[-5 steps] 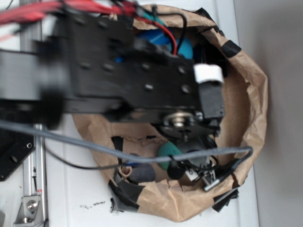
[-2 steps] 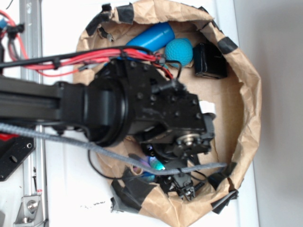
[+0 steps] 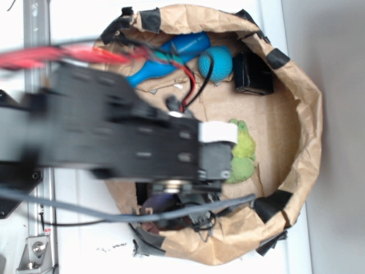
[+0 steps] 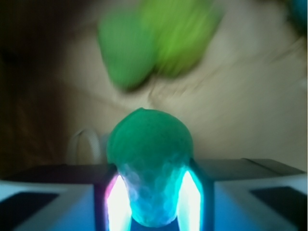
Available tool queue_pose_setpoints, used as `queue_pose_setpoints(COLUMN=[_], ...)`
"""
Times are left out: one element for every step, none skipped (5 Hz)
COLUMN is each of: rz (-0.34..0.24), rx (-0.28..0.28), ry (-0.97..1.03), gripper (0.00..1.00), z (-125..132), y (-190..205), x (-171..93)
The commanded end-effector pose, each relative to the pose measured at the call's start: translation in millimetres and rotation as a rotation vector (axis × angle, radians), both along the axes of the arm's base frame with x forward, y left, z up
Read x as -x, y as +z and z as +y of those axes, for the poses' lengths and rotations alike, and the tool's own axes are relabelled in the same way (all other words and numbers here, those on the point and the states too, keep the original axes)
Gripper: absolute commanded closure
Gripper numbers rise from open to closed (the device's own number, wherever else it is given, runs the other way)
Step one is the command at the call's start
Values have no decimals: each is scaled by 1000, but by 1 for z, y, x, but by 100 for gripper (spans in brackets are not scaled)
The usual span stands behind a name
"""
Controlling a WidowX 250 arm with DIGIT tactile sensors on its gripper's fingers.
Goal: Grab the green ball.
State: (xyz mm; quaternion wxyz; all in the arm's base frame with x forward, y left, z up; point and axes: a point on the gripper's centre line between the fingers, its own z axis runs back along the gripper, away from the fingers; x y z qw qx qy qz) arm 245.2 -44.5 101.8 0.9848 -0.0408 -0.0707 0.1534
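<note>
Sea-green ball clamped in the claw, grasp step looks made

Foam dimples show plainly in the wrist view: the green ball [image 4: 149,168] sits between the two lit pads [image 4: 191,199] of the gripper [image 4: 150,195], both pads pressed to its sides, so the claw is clamped on it. Ball's upper half stands proud of the fingers; lower half glows with the pad light.

Landmark: the brown paper basket [image 3: 308,120], seen from above in the exterior view.
- Gripper end of the arm [image 3: 197,197] is over the basket's near-left part; the ball itself is hidden under the arm there
- Yellow-green plush toy [image 3: 242,154] lies on the basket floor toward its middle, just beside the wrist; blurred, beyond the ball in the wrist view
- Turquoise ball [image 3: 215,63] at the basket's far side, touching or nearly touching a blue cylinder [image 3: 185,44]
- Black box [image 3: 254,73] just beside the turquoise ball, against the far wall

Judgement: grab appears achieved, whether the ball is off the floor cannot be told. Next move calls for keeping the squeeze steady and rising straight, clear of the plush toy and the basket wall; foam may slip if the grip eases
</note>
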Motion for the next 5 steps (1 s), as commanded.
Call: queue_pose_setpoints(rz=[-196, -199, -178, -156, -123], rx=[-213, -224, -159, -141, -120], ry=[-140, -183, -210, -198, -189], gripper=[100, 100, 100, 100, 100], z=[49, 71, 79, 79, 80], y=[78, 103, 101, 96, 90], x=[8, 18, 17, 16, 10])
